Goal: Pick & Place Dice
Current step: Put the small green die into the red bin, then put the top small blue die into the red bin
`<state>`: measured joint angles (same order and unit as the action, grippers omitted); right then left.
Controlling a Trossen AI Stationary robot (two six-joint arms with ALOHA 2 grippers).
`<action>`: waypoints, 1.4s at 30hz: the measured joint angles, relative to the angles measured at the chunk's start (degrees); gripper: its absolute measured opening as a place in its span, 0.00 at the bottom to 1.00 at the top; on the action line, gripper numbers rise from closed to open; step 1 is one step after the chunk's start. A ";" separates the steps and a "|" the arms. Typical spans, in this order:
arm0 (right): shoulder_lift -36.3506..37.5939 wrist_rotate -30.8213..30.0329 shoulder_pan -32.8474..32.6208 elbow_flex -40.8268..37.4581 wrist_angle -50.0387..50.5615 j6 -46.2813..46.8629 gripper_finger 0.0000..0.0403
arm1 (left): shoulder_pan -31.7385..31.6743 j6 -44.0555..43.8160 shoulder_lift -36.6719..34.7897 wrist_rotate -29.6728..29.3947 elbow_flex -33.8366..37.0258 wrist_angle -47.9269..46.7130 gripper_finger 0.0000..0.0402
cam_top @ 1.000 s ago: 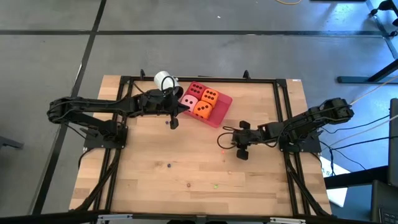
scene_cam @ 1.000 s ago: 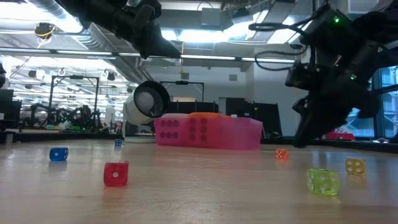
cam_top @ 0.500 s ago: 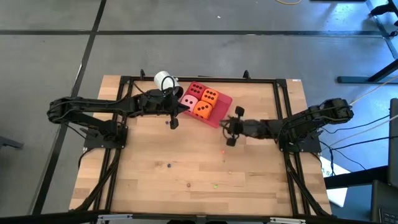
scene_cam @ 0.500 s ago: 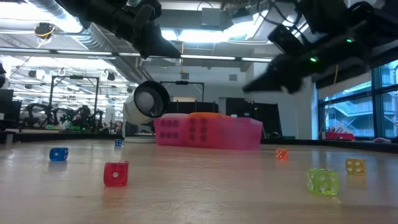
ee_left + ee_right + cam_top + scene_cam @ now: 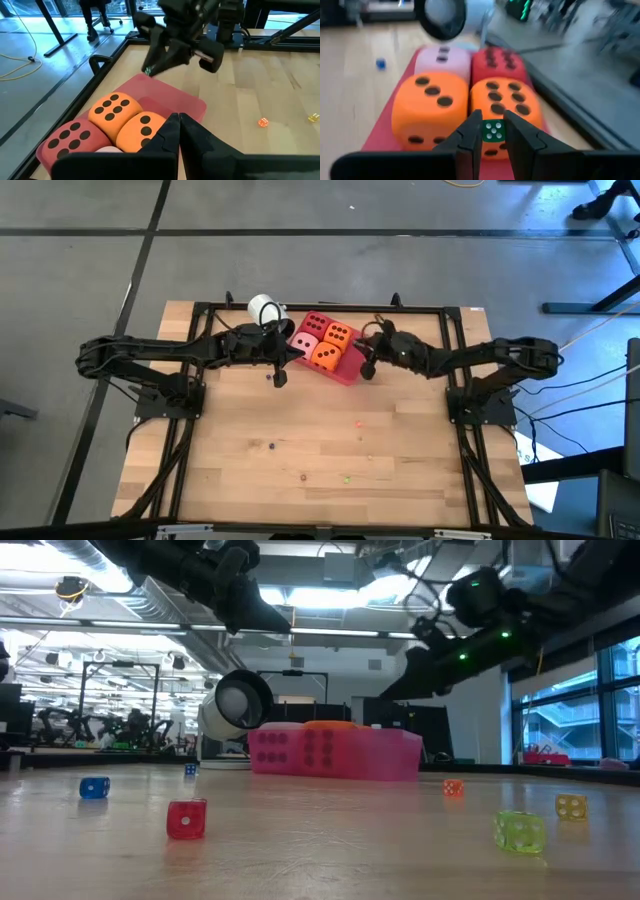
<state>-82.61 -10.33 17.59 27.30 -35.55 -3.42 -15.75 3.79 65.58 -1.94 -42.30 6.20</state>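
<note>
Four big soft dice fill the red-pink tray [image 5: 348,372] at the table's far middle: red [image 5: 318,323], orange [image 5: 338,334], pink [image 5: 304,344] and orange [image 5: 324,356]. My right gripper [image 5: 366,367] hovers at the tray's right corner, shut on a small green die [image 5: 493,131]. My left gripper [image 5: 297,353] hangs shut above the tray's left side, touching nothing; in its wrist view the fingers [image 5: 176,122] point over the orange dice [image 5: 115,111]. A white cup [image 5: 265,308] lies tipped to the left of the tray. My right gripper pinches the small green die by two opposite sides [image 5: 485,132] between its two fingers. The fingers come from the table's right, slanting a little downward. The die is lifted clear above the tray's right end, its five-pip face toward the wrist camera.
Several small dice lie loose on the near half of the table: blue [image 5: 94,787], red [image 5: 186,819], pale green [image 5: 519,831], yellow [image 5: 571,805] and orange [image 5: 452,788]. A dark frame [image 5: 455,340] borders the table on its left, far and right sides.
My right gripper has swung from the table's middle right toward the far edge and the tray, rising as it went. It has tipped up from pointing steeply down to nearly level. My left gripper and the tray's dice have stayed put.
</note>
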 joint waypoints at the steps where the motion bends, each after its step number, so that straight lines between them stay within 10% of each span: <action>1: -0.61 0.77 0.65 1.65 3.01 -0.10 0.18 | 0.00 0.00 0.00 -0.02 0.00 -0.01 0.01; 12: -10.07 0.96 4.71 27.48 51.43 1.99 0.18 | 0.00 1.39 0.00 -0.10 0.00 -0.01 0.00; 24: -21.00 2.99 6.86 38.24 59.52 5.84 0.19 | 0.00 2.85 0.00 -0.04 0.00 -0.22 0.00; 42: -21.09 2.38 6.92 38.63 61.05 5.62 0.51 | 0.00 3.04 0.00 0.01 0.00 -0.47 0.00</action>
<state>-103.70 -7.94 24.51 65.93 25.50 2.20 -15.75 6.83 65.58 -1.93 -42.30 5.74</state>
